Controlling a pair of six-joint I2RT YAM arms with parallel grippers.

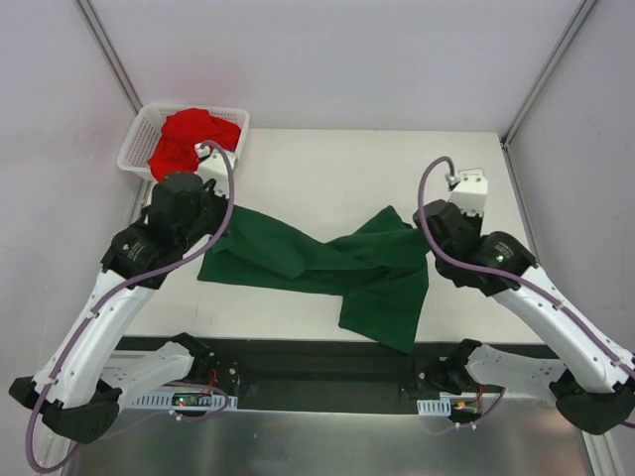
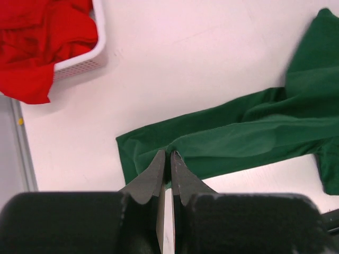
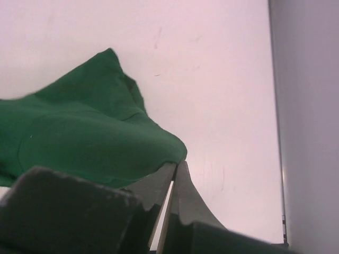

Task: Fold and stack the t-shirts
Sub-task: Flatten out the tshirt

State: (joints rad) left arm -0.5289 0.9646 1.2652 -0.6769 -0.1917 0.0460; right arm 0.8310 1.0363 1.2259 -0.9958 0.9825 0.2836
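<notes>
Looks like the spreading step: left hand [image 2: 166, 159] pinches the green t-shirt [image 1: 317, 263] at its left end, right hand [image 3: 174, 172] clamps its right, cloth stretched across the tabletop [image 1: 327, 169]. Red t-shirt [image 1: 193, 134] sits in the far-left basket [image 1: 134, 149]. Next it needs flattening, then folding.

Wht table [image 1: 327, 169], pale walls [image 1: 327, 59], metal corner posts [image 1: 107, 50]

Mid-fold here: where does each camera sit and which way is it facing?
Top external: above and behind the arm bases, looking down at the table; both arms show.
Left wrist: on the left arm, looking down past the left gripper, shut on the green t-shirt; red t-shirt in the basket upper left.
Right wrist: on the right arm, high, looking down at the table past the right gripper, shut on the shirt's other end.
Shared: all three see the green t-shirt; top and left wrist see the basket.
</notes>
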